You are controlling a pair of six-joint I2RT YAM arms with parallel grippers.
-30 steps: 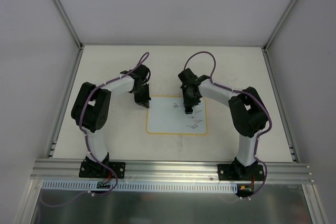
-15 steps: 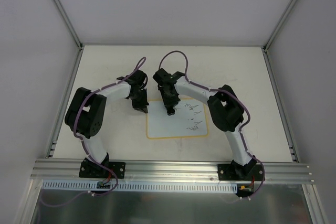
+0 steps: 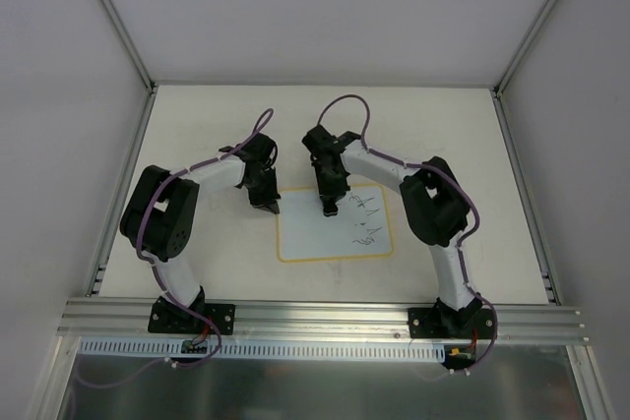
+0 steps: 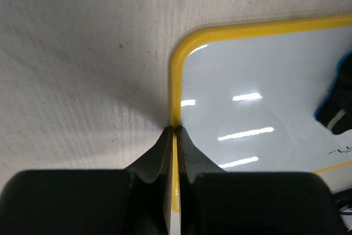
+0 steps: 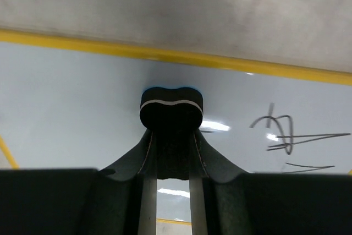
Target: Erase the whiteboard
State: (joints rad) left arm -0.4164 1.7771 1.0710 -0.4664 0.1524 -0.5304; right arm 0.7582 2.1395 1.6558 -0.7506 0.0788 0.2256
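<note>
Two grippers are down at one whiteboard (image 3: 330, 238), which lies flat on the table (image 4: 82, 53). The left gripper (image 4: 174, 131) has its jaws pressed fully together, holding nothing, with the tips on the board's yellow rim (image 4: 176, 81). The rim's rounded corner curves away just ahead and to the right of them. The right gripper (image 5: 171, 134) has its jaws partly closed on a small black eraser (image 5: 171, 108), which juts out beyond the tips over the white surface. Dark scribbles (image 5: 286, 136) lie to the right of those jaws.
</note>
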